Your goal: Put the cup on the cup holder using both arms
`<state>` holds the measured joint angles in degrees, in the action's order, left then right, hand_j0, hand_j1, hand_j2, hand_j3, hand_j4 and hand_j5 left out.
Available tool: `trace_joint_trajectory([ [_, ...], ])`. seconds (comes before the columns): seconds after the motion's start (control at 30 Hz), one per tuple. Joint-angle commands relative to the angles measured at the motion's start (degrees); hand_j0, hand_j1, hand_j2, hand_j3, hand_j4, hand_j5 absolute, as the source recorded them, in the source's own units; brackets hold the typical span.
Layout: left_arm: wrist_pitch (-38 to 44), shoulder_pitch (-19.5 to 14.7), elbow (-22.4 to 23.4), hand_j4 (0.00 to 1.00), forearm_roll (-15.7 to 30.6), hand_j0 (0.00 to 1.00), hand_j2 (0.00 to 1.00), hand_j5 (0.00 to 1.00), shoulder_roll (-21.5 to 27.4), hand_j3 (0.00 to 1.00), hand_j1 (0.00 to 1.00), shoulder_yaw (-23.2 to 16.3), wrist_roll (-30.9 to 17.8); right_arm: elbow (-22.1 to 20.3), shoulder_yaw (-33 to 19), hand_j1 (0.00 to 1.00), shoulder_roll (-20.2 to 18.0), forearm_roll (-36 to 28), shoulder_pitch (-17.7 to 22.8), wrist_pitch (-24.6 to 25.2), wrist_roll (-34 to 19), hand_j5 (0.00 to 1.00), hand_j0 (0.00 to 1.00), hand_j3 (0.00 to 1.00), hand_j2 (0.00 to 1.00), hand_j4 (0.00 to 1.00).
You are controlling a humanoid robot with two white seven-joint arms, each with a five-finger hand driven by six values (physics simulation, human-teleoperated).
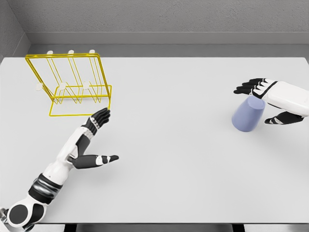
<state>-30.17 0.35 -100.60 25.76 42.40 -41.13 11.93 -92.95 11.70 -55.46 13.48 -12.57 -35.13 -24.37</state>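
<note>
Cup (248,114) unmarked, lilac, inside spread right hand (270,99), left hand (94,140) spread beside yellow cup holder (70,84)

Bright even light, faint soft shadows, sharp render, no glare

Pale grey table (183,174) filling most of the frame, its far edge running across the upper part. Behind it, a textured grey wall (169,17) along the top, with a darker strip at its base.
</note>
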Motion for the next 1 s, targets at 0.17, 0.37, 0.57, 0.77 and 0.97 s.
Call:
trace_joint_trajectory([
  [0.17, 0.0, -0.1, 0.0, 1.0, 0.3, 1.0, 1.0, 1.0, 0.0, 1.0, 1.0, 0.2, 0.0, -0.3, 0.2, 1.0, -0.3, -0.2, -1.5, 0.1, 0.0, 1.0, 1.0, 1.0, 1.0, 1.0],
  [0.37, 0.1, -0.1, 0.0, 1.0, 0.9, 1.0, 1.0, 1.0, -0.2, 1.0, 1.0, 0.2, 0.3, -1.4, 0.3, 1.0, -3.3, 1.2, -2.0, 0.1, 0.0, 1.0, 1.0, 1.0, 1.0, 1.0],
  [0.57, 2.2, -0.1, -0.1, 1.0, 0.9, 1.0, 1.0, 1.0, -0.6, 1.0, 1.0, 0.2, 0.3, -2.1, 1.5, 1.0, -6.6, 2.0, -2.1, 0.1, -2.8, 1.0, 1.0, 1.0, 1.0, 1.0],
  [0.77, 6.4, -0.1, -0.1, 1.0, 1.5, 1.0, 1.0, 1.0, -0.2, 1.0, 1.0, 0.6, 0.0, -2.6, 1.5, 1.0, -6.2, 3.6, -4.1, 0.1, -2.8, 1.0, 1.0, 1.0, 1.0, 1.0],
  [0.97, 7.6, 0.1, -0.1, 1.0, 1.5, 1.0, 1.0, 1.0, -0.4, 1.0, 1.0, 0.6, 0.0, -3.0, 9.0, 1.0, -5.4, 5.5, -10.3, 0.1, -3.9, 1.0, 1.0, 1.0, 1.0, 1.0],
])
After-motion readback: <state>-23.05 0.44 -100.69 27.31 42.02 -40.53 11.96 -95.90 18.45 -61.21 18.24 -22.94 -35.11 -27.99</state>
